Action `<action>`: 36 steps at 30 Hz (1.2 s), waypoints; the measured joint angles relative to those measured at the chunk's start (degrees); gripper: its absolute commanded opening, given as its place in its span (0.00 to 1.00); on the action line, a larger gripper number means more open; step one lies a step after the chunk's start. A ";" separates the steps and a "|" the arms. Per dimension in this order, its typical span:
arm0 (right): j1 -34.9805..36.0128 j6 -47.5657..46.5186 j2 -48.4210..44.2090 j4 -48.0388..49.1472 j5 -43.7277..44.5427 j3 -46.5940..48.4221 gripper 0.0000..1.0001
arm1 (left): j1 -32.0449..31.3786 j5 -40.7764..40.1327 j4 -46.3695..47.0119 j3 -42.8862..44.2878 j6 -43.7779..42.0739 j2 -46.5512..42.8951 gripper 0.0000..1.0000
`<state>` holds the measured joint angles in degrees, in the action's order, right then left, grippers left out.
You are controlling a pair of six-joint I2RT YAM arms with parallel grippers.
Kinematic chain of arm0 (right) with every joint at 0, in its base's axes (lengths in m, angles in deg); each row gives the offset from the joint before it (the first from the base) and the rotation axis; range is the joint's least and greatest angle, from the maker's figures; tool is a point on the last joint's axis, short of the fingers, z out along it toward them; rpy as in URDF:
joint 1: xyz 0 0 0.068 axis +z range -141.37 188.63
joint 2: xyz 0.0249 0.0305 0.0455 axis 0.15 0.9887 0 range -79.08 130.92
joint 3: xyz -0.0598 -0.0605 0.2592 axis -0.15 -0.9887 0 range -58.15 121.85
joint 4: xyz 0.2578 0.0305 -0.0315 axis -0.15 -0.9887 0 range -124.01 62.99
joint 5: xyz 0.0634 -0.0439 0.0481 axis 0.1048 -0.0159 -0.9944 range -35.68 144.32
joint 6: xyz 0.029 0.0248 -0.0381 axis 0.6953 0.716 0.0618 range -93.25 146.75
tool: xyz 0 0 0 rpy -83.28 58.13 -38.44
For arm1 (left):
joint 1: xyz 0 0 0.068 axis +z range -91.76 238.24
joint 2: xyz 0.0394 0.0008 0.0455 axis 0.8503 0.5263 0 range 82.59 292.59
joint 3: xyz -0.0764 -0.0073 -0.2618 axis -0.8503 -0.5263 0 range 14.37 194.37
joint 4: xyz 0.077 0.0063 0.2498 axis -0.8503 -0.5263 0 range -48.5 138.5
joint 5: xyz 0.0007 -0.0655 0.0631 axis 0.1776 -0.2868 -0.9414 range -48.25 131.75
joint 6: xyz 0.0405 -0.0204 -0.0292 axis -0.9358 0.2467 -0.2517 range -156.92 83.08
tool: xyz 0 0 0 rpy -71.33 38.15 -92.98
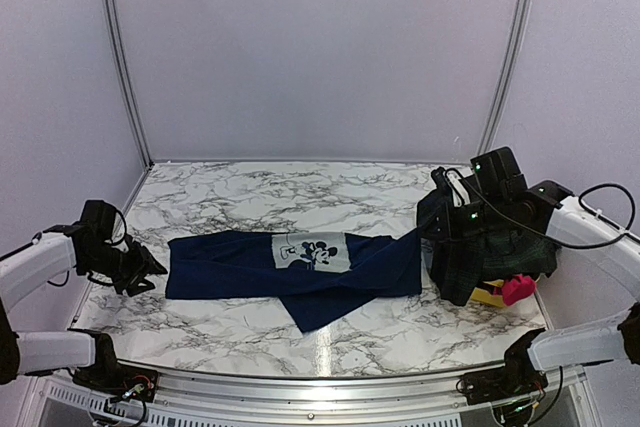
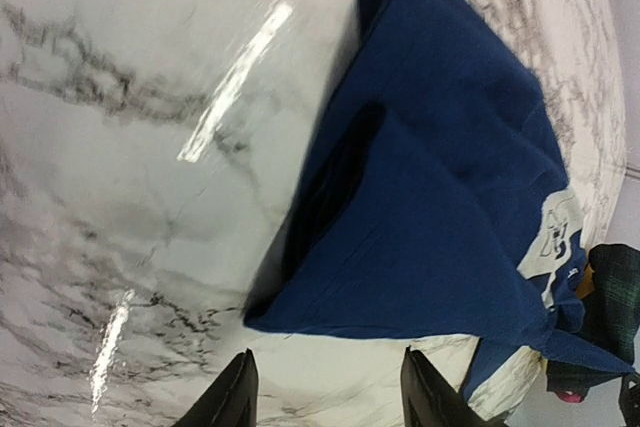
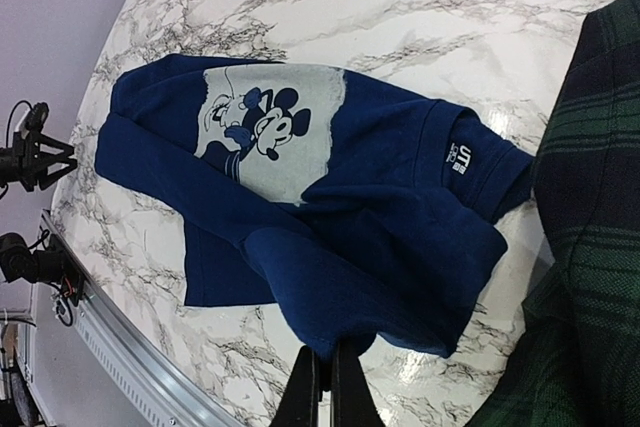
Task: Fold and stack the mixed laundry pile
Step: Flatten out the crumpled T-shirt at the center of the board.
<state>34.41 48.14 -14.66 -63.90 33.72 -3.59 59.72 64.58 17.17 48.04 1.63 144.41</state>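
Observation:
A navy-blue shirt (image 1: 300, 269) with a grey cartoon-mouse print lies spread across the marble table. It also shows in the left wrist view (image 2: 440, 207) and the right wrist view (image 3: 330, 207). My left gripper (image 1: 152, 269) is open and empty, just off the shirt's left corner, with its midpoint (image 2: 328, 357) over bare marble. My right gripper (image 1: 436, 230) is shut on a fold of the shirt's right end (image 3: 327, 352) and holds it slightly raised. A green-and-navy plaid garment (image 1: 490, 252) and a small pink piece (image 1: 517, 288) lie under the right arm. The red-and-black piece is hidden.
A yellow cloth piece peeks out under the plaid garment at the right. The table's metal front rail (image 1: 320, 382) runs along the near edge. Pale walls enclose the table's back and sides.

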 measured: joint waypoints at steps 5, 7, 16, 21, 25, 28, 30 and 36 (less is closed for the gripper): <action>0.00 -0.02 -0.31 -0.04 -0.13 -0.94 0.00 | -0.61 -0.17 -0.76 -4.94 0.87 -1.25 0.46; 0.00 -0.09 -0.31 -0.04 -0.17 -0.98 0.00 | -1.05 -0.50 -0.39 -4.92 0.96 -0.85 0.45; 0.00 -0.46 -0.31 -0.02 -0.13 -1.05 0.00 | -5.42 -2.25 2.64 -4.90 1.38 7.28 0.42; 0.00 -0.44 -0.31 -0.02 -0.04 -1.05 0.00 | -6.16 -3.39 5.38 -4.63 2.36 8.59 0.36; 0.00 -0.46 -0.28 -0.02 0.09 -1.05 0.00 | -6.21 -3.98 7.65 -3.48 2.91 11.21 0.16; 0.00 -0.63 -0.13 -0.11 0.09 -0.90 0.00 | -6.21 -4.68 8.52 -2.97 3.02 12.44 0.00; 0.00 -0.70 0.33 -0.26 0.04 -0.02 0.00 | -6.21 -4.96 8.46 -2.95 3.61 11.85 0.00; 0.00 -1.81 3.65 -0.74 0.13 10.05 0.00 | -6.43 -4.94 5.05 7.23 6.73 4.04 0.00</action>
<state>34.41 46.32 -11.01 -64.64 33.85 6.47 53.29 59.64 22.22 55.28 8.36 148.45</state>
